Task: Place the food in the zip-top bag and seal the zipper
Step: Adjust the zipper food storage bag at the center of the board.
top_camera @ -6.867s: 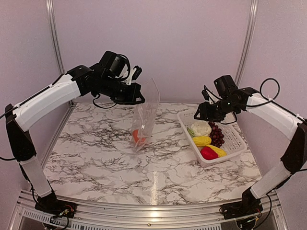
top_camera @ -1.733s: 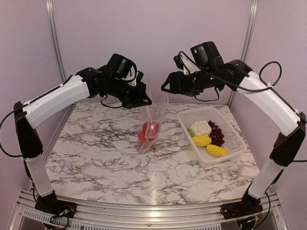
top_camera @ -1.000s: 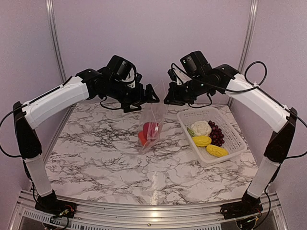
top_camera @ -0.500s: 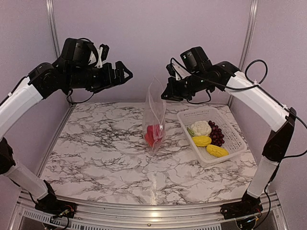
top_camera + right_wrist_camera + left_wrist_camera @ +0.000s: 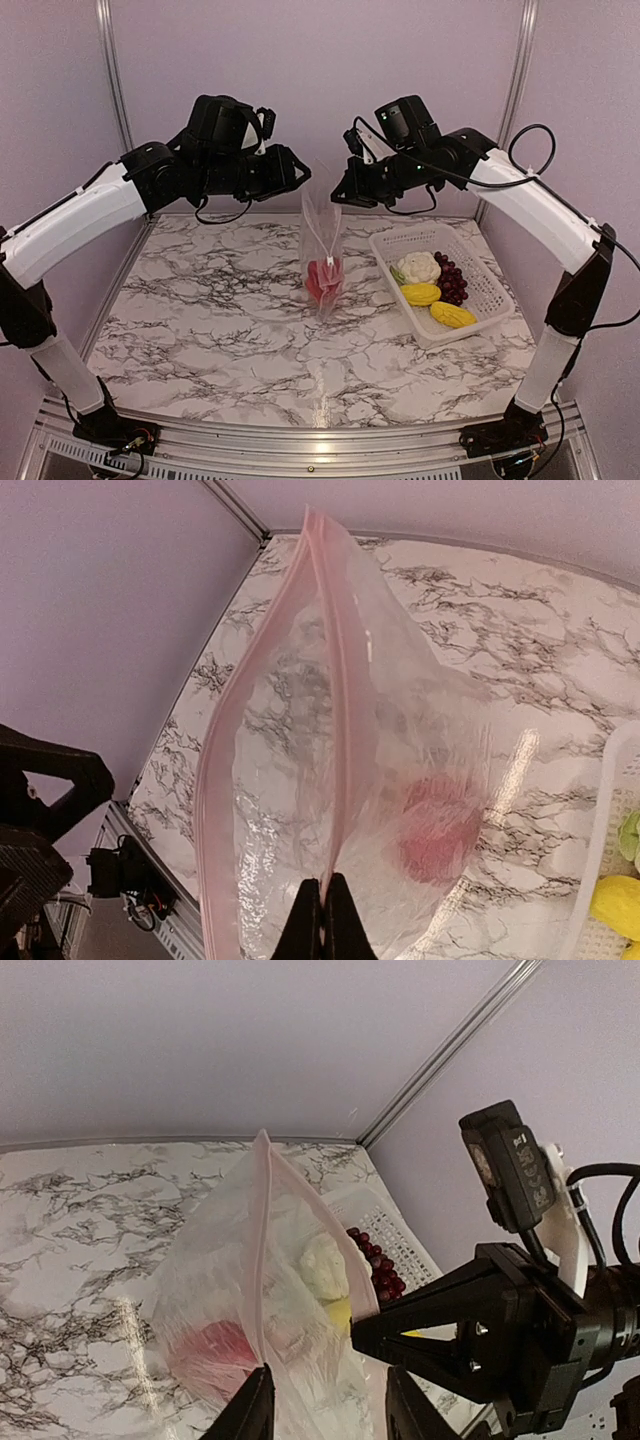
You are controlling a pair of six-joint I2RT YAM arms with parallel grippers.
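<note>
I have the bag [image 5: 322, 235] hanging upright over the middle of the worktop [image 5: 200, 310], its bottom touching the marble. The right gripper [image 5: 322, 905] has its jaws pressed together on the pink zipper strip [image 5: 338, 680], holding the mouth edge up from about 1 o'clock so that the weight inside keeps the bag straight. The left gripper [image 5: 328, 1408] is at the bag's 10 o'clock. Its jaws are spread on either side of the near end of the strip, not pinching it. I judge that I'm lining up a second hold so the mouth can be pulled open for the next item.

A red piece [image 5: 324, 275] sits low in the bag; I can't tell if anything lies behind it. The rest of the food is in the white basket [image 5: 490, 290] at the bag's 3 o'clock: cauliflower [image 5: 418, 266], grapes [image 5: 452, 281] and two yellow pieces [image 5: 421, 294]. So filling is only partly done and the zipper is unsealed.

I can read no writing or brand; the marks on the right arm's camera housing are too small
</note>
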